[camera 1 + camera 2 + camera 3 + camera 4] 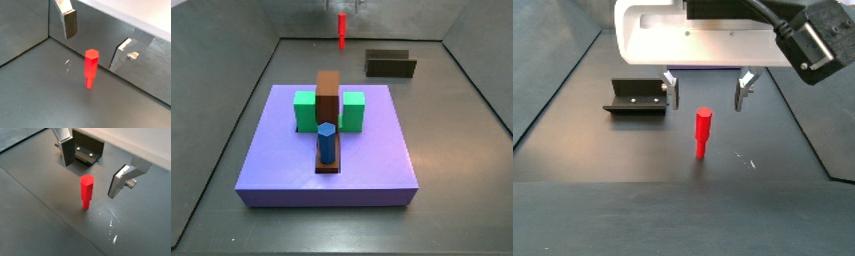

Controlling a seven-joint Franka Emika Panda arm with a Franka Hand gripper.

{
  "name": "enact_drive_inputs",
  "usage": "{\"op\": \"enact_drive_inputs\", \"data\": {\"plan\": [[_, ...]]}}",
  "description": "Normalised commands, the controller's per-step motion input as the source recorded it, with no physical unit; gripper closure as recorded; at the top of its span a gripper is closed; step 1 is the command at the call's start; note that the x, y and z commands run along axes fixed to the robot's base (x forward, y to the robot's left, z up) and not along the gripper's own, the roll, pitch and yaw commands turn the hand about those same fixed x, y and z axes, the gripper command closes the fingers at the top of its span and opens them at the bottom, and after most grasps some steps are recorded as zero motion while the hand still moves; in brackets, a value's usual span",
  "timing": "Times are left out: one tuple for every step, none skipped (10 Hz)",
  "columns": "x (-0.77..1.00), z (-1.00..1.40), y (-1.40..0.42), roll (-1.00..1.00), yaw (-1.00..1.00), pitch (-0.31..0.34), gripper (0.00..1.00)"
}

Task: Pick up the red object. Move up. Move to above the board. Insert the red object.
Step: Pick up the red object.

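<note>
Broadly, the biggest thing in a side view was the wide purple slab, and along its middle lay the board, running from 12 to 6 o'clock, with a green block showing on either side of it and a blue hexagonal peg standing in its near end. Beyond the slab, at about 1 o'clock from it, the fixture stood on the dark floor.

Well apart from the board, at roughly 12 o'clock from it, the red object stood upright on the floor. The gripper hung above it with its jaws spread wide and nothing between them; the fingers were clear of the peg on both sides in both wrist views.

The red object looked thin, rigid and light, probably a hard smooth plastic, so it would likely slip or tip if pinched off-centre. Its upper part was thicker and faceted, the lower stem slimmer. The sensible hold seemed to be across the flat faces of that thicker upper part, leaving the stem free for insertion.
</note>
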Motion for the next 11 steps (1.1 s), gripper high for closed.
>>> {"op": "enact_drive_inputs", "data": {"plan": [[0.00, -0.18, 0.10, -0.14, 0.00, -0.099, 0.00], [0.05, -0.25, 0.12, -0.12, 0.00, -0.103, 0.00], [0.15, -0.28, 0.18, -0.08, 0.00, -0.084, 0.00], [0.12, -0.33, 0.22, -0.04, 0.00, -0.084, 0.00], [0.07, -0.33, 0.20, -0.03, 0.00, -0.091, 0.00], [0.02, -0.14, 0.00, -0.10, 0.00, -0.074, 0.00], [0.00, -0.04, 0.00, -0.11, 0.00, -0.033, 0.00], [0.00, -0.06, -0.02, -0.14, 0.00, -0.050, 0.00], [0.00, -0.16, 0.00, -0.15, 0.00, -0.096, 0.00], [0.00, -0.17, 0.00, -0.15, 0.00, -0.103, 0.00], [0.00, -0.19, 0.00, -0.16, 0.00, -0.109, 0.00]]}}
